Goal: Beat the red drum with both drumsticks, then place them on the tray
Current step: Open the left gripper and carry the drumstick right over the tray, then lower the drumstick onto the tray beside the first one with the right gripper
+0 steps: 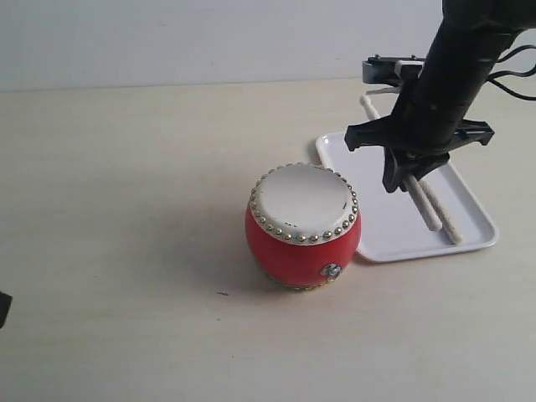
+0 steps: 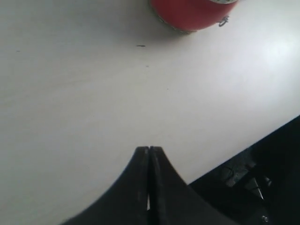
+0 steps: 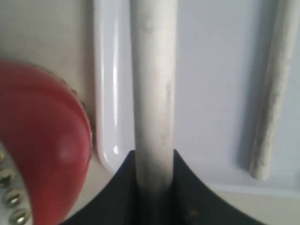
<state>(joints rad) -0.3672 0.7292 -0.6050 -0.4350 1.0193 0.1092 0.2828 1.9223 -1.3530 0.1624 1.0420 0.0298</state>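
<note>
The red drum (image 1: 303, 226) stands upright mid-table, and its red body also shows in the left wrist view (image 2: 192, 14) and the right wrist view (image 3: 42, 140). Just right of it lies the white tray (image 1: 385, 226) (image 3: 211, 70). My right gripper (image 1: 408, 180) (image 3: 153, 157) hangs low over the tray, shut on one drumstick (image 1: 425, 208) (image 3: 152, 84) that runs along the tray. The other drumstick (image 1: 450, 228) (image 3: 269, 103) lies free in the tray beside it. My left gripper (image 2: 149, 149) is shut on nothing above bare table, well apart from the drum.
The pale tabletop (image 1: 126, 209) stretches left of and in front of the drum. The table's edge, with dark space (image 2: 262, 183) beyond it, shows in the left wrist view. The right arm (image 1: 456, 67) reaches in above the tray's far end.
</note>
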